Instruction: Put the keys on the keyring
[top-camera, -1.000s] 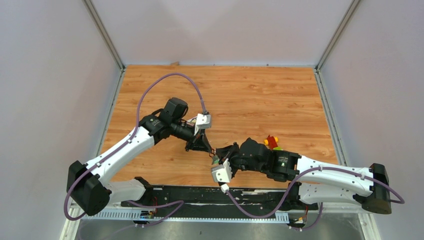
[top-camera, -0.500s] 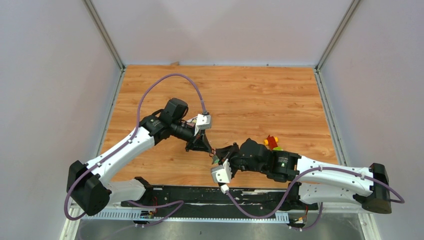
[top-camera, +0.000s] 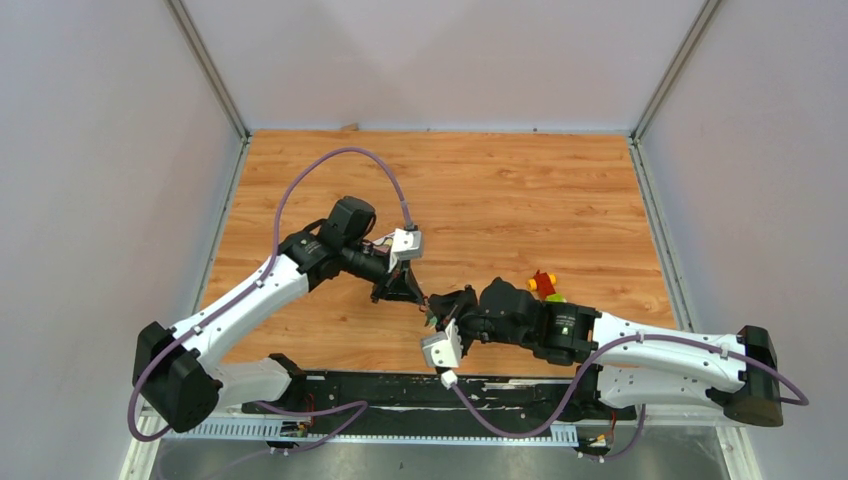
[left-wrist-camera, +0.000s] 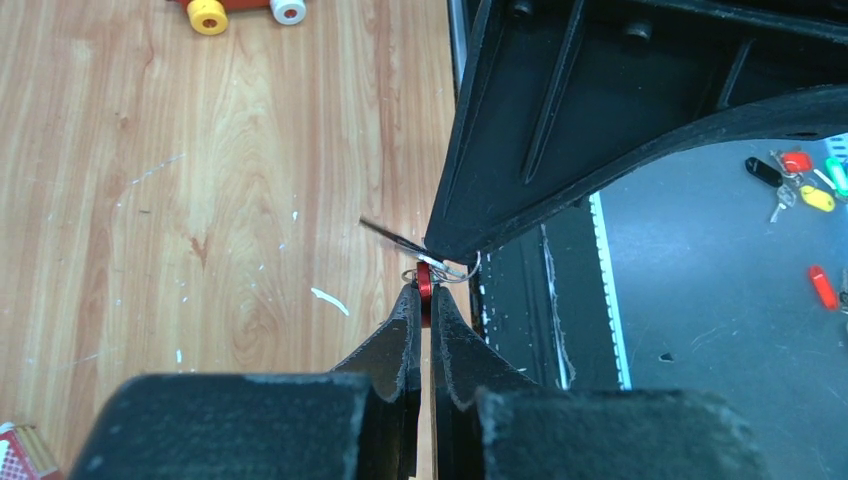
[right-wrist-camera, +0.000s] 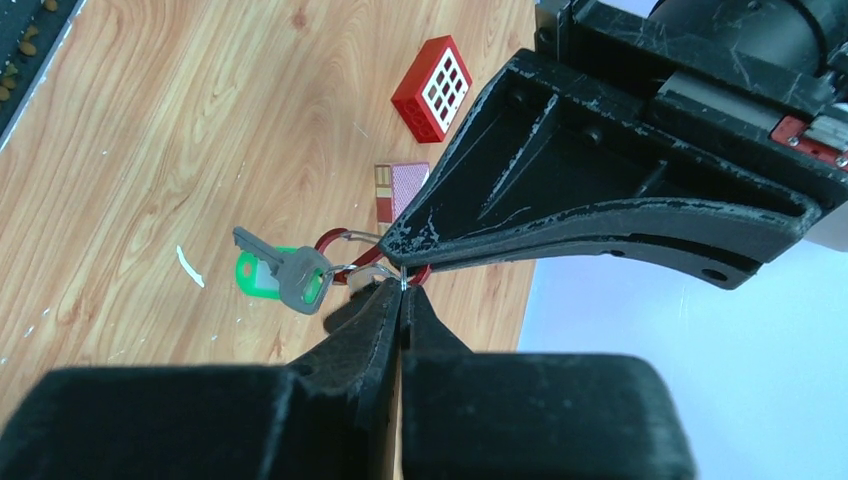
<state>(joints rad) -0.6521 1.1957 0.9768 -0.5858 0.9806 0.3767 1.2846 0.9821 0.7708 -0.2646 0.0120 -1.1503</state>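
Left tool (left-wrist-camera: 422, 296): closed on the red keyring (left-wrist-camera: 424, 279), pinching it at the very tips, above the surface (right-wrist-camera: 150, 150) by its near edge, about midway along.
Keyring: held off the surface. In the right wrist view its loop juts sideways from the left tool's tip, across the front of the right tool.
Wire ring (right-wrist-camera: 372, 268): thin and silver, right at the keyring. Whether it is threaded on or only touching cannot be told.
Green key (right-wrist-camera: 258, 276): hangs off the wire ring beside the loop's outer bend, with a grey key lying over it.
Right tool (right-wrist-camera: 400, 292): closed, apparently nipping the wire ring, nearly tip to tip with the left tool.
Crux: the right tool is nearer the key. The ring likely must travel along the loop's long axis, toward the left tool's pinch.
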